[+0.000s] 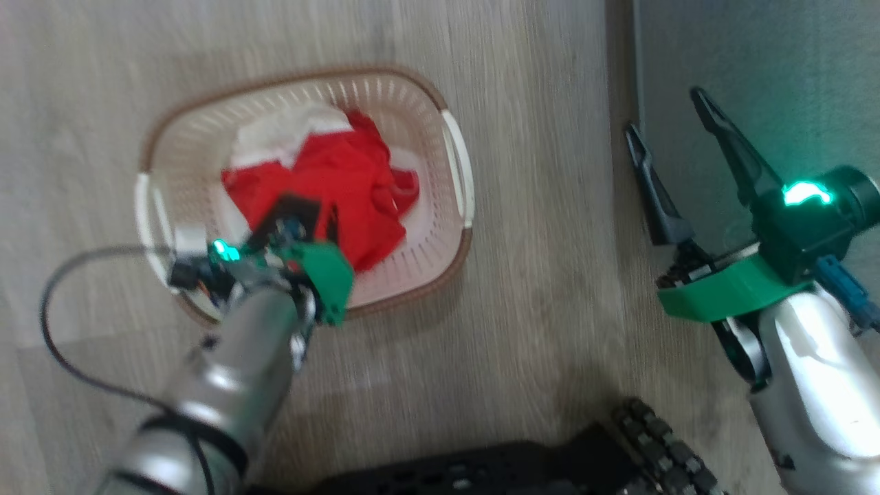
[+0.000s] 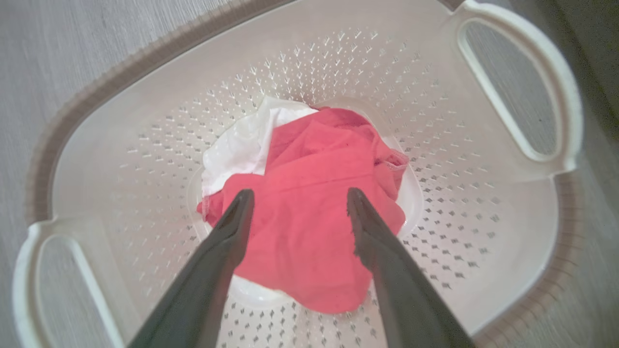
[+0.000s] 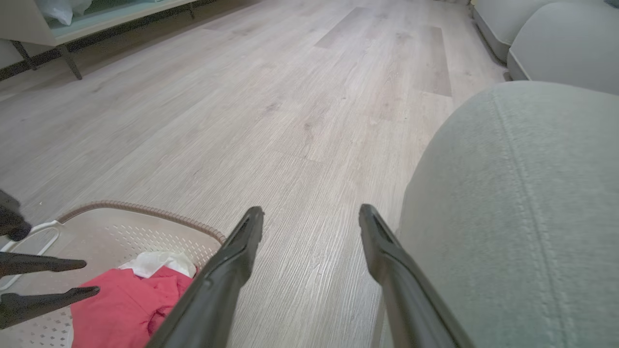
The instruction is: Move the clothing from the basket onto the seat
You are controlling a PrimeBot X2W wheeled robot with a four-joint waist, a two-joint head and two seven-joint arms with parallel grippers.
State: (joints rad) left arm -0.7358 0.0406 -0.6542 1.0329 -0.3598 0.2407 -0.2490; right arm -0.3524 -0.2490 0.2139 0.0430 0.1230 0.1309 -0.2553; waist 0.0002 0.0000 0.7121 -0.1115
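Left gripper (image 2: 300, 192) (fingers spread wide, empty) hovers over clothing (image 2: 309, 237) in basket (image 2: 145, 121).

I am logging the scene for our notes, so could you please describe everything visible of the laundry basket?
The basket is cream plastic, rounded-rectangular, with perforated walls, a brown woven-look rim and white side handles. It stands upright on the wooden floor, left of the seat, holding red and white clothing. The left gripper hangs open over it, not touching its walls.
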